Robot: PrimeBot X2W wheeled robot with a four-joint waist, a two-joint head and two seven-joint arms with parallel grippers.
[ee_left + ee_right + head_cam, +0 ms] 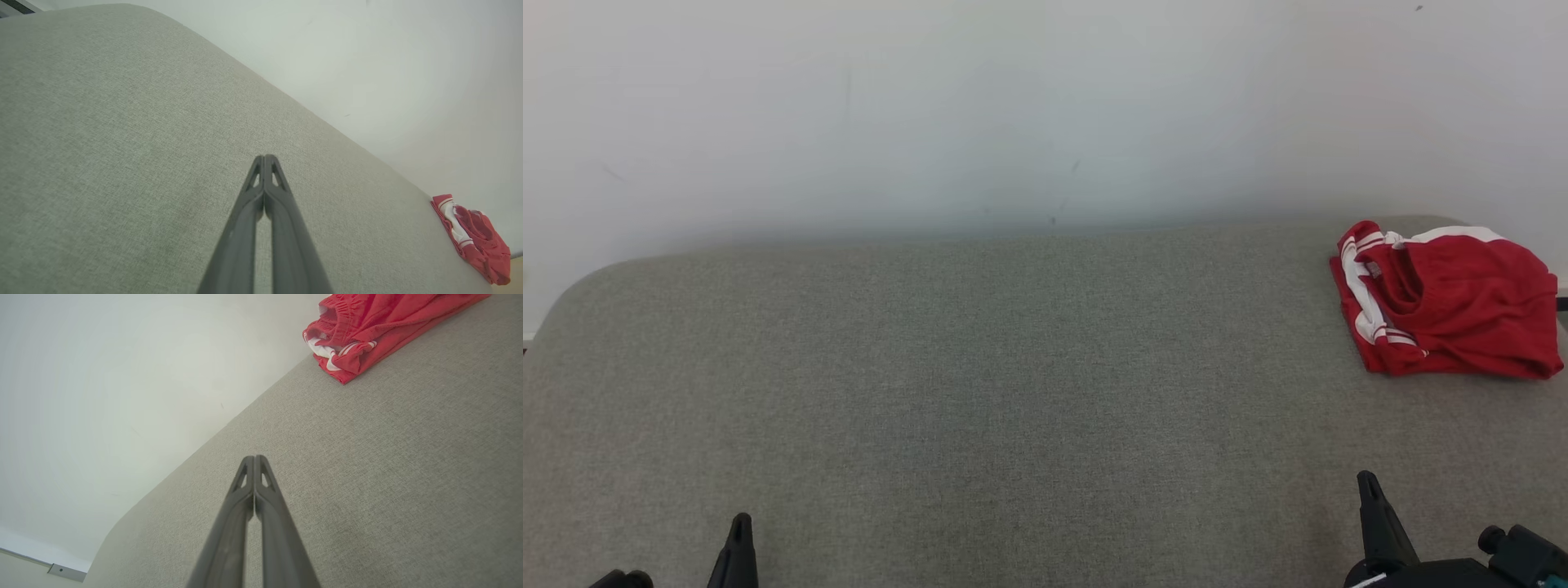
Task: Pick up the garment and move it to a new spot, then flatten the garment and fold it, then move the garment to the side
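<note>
The garment is red with white stripes and lies folded in a compact bundle at the far right of the grey surface. It also appears small at the lower right of the left wrist view, garment, and at the top of the right wrist view, garment. My left gripper is at the lower left, shut with nothing in it; its tips meet above bare fabric. My right gripper is at the lower right, shut and empty, fingers pressed together, well short of the garment.
A pale wall rises directly behind the grey upholstered surface. The surface's far corners are rounded, and the garment sits close to its right edge. A strip of baseboard shows at the lower left of the right wrist view.
</note>
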